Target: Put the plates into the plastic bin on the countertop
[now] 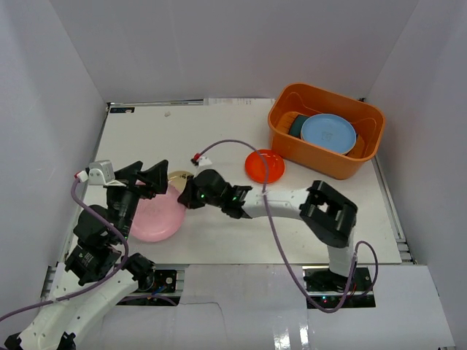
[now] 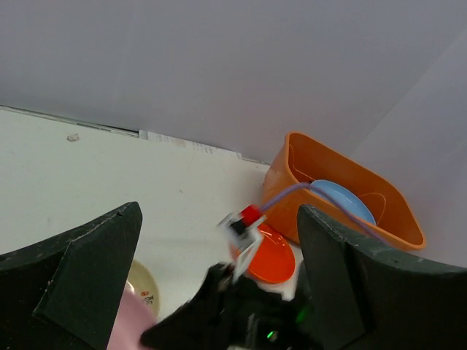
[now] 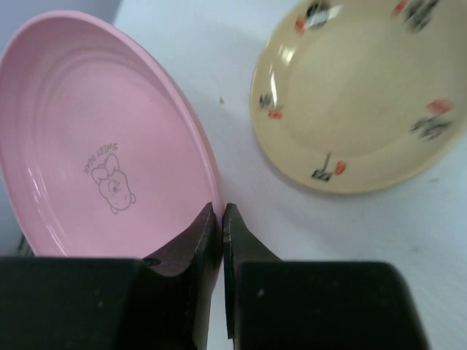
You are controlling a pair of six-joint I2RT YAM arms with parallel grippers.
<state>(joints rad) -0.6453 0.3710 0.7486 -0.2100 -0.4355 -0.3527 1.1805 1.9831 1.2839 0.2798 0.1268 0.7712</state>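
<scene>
The round pink plate (image 1: 157, 216) is held up, tilted, over the left of the white countertop (image 1: 219, 138). My right gripper (image 1: 186, 197) is shut on the pink plate's rim (image 3: 216, 191), one jaw inside and one outside. A small beige patterned plate (image 3: 361, 95) sits just beyond it (image 1: 177, 177). The red plate (image 1: 265, 166) lies on the countertop before the orange plastic bin (image 1: 325, 128), which holds the blue plate (image 1: 328, 133) and a dark dish (image 1: 295, 125) under it. My left gripper (image 1: 149, 177) is open and empty above the pink plate's far side.
White walls close in the countertop on three sides. The right arm's purple cable (image 1: 241, 144) loops over the middle of the table past the red plate. The bin stands in the far right corner.
</scene>
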